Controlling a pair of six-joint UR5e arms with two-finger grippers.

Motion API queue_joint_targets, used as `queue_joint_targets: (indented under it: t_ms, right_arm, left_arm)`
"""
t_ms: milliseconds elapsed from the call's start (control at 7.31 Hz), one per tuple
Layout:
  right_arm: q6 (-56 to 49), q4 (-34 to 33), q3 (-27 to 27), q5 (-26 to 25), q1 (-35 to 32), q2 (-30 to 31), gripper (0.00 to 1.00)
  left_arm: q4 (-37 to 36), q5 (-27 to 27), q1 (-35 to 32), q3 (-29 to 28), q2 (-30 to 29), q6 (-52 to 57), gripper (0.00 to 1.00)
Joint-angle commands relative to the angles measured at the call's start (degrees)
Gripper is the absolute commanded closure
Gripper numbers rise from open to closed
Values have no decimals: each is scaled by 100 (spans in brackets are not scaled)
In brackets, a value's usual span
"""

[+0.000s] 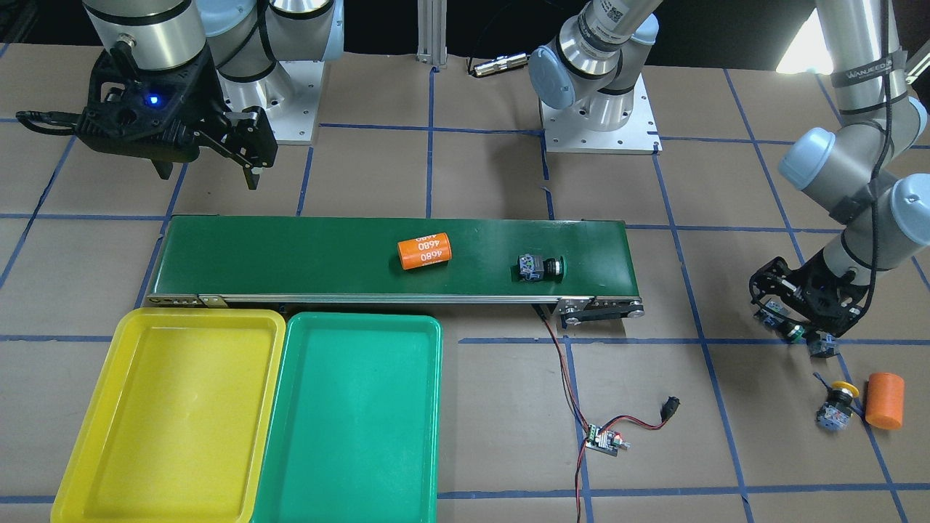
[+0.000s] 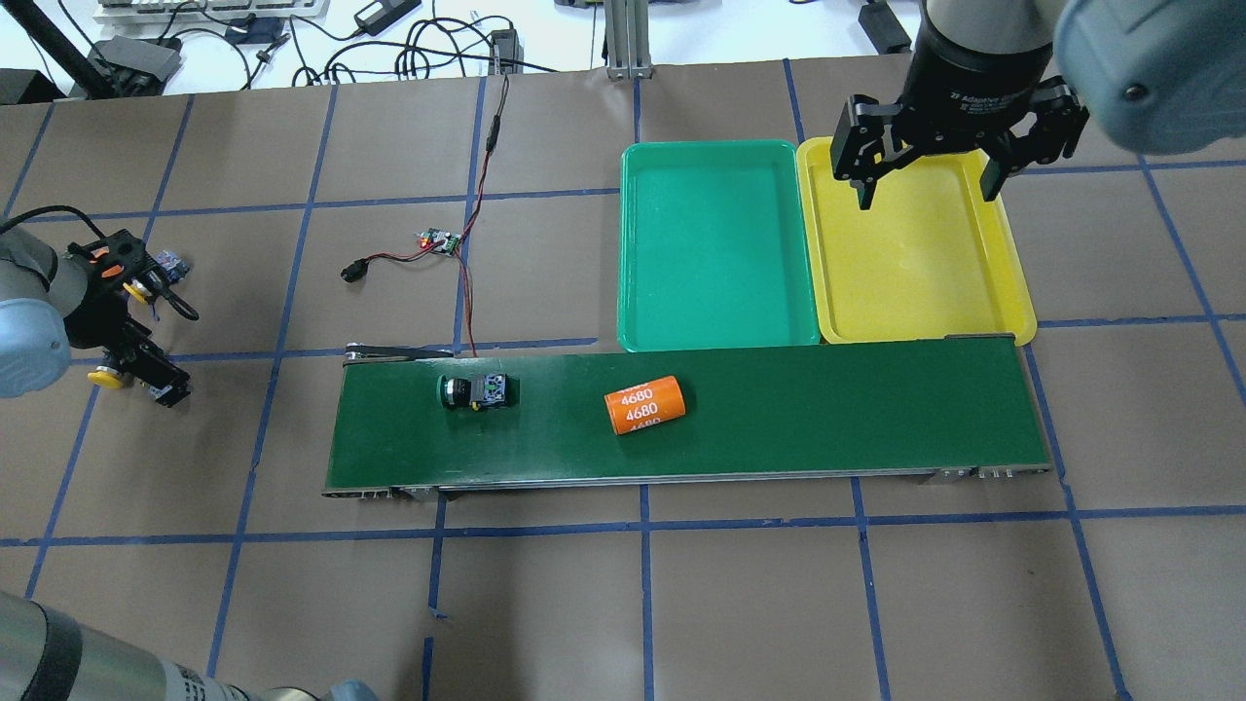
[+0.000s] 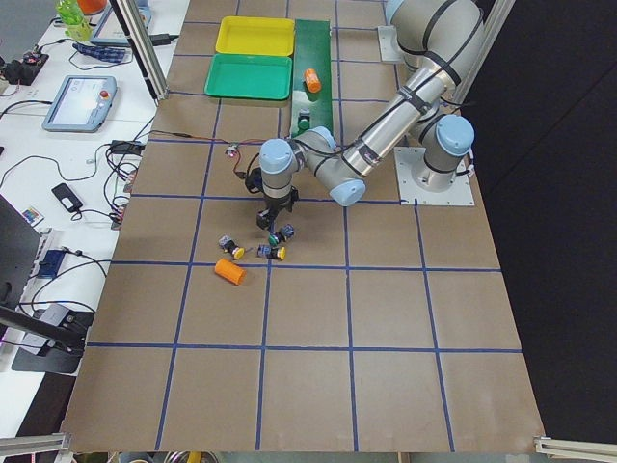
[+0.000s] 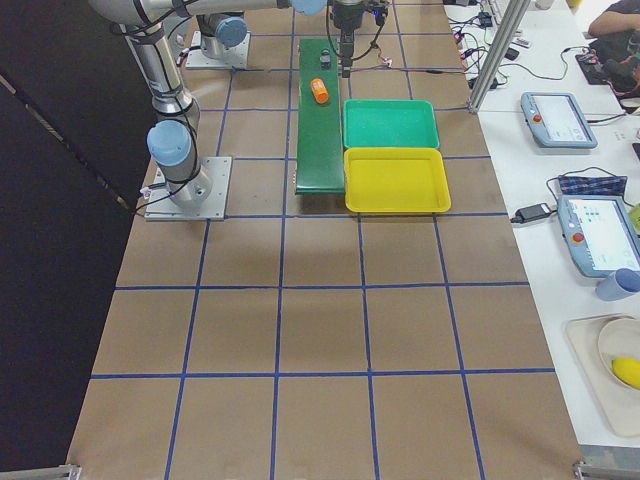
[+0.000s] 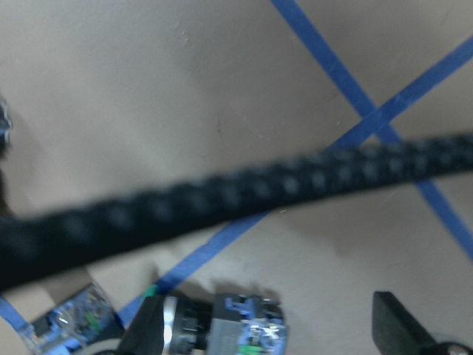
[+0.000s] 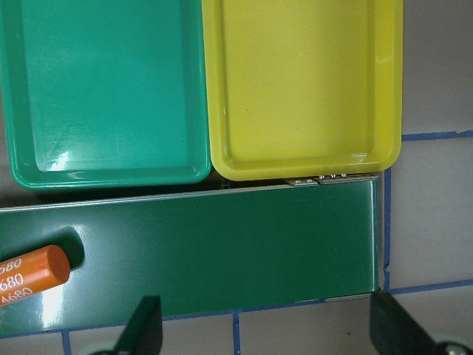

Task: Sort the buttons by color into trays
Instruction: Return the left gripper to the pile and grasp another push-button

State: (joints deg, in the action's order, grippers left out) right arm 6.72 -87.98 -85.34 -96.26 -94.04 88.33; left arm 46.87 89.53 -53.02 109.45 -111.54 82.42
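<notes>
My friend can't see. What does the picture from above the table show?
A green-capped button and an orange cylinder marked 4680 lie on a long dark green conveyor belt. Beyond it sit a green tray and a yellow tray, side by side and empty, with the open right gripper hiding part of the yellow one.

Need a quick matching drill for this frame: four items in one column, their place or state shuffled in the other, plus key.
Column one
1. cylinder marked 4680
2. plain orange cylinder
3. right gripper
4. yellow tray

Column two
A. nothing in it, beside the green tray
B. on the table next to a yellow-capped button
C. jaws open, holding nothing
D. lying on the conveyor belt

Pairs: 1-D, 2-B, 3-C, 4-A
</notes>
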Motion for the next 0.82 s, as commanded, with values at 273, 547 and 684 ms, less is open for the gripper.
queue_joint_targets:
  t_ms: [273, 547, 684]
  right_arm:
    - [-4, 0, 0, 2, 0, 0, 0]
    - [-4, 0, 0, 2, 0, 0, 0]
    - [-4, 0, 0, 2, 0, 0, 0]
  left_arm:
    - [-346, -23, 134, 6, -175, 451, 0]
    - [-346, -23, 134, 33, -315, 459, 0]
    - [-346, 3, 143, 41, -350, 451, 0]
